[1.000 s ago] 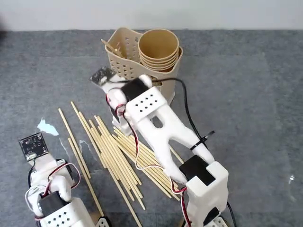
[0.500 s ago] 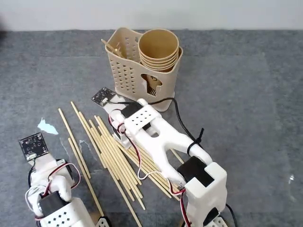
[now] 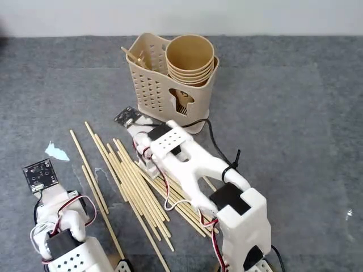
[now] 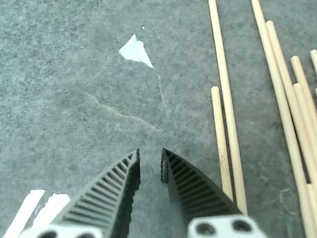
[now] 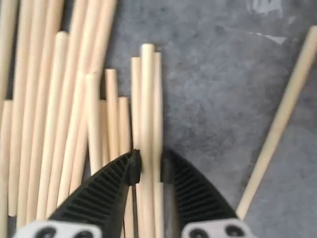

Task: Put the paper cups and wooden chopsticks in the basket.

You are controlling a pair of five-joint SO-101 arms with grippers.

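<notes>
The right gripper (image 5: 148,166) was down at the pile of chopsticks (image 3: 133,181), its jaws nearly closed, pinching two chopsticks (image 5: 147,99) between the tips. More sticks lay side by side against those two on one flank; on the other flank there was bare carpet, then a lone stick (image 5: 277,119) lying at a slant. Beyond this gripper, near it, stood the basket (image 3: 150,85), with the stacked cups (image 3: 190,56) upright in one compartment and a few sticks (image 3: 133,56) leaning in the other.

The left gripper (image 4: 149,166) hung low over the surface, well apart from the basket, its jaws a narrow gap apart and holding nothing. Ahead of its tips lay a small white scrap (image 4: 134,51); two sticks (image 4: 225,114) ran just beside one jaw.

The surface was grey carpet (image 3: 295,141), faintly creased. A pale wall (image 3: 181,17) ran behind it.
</notes>
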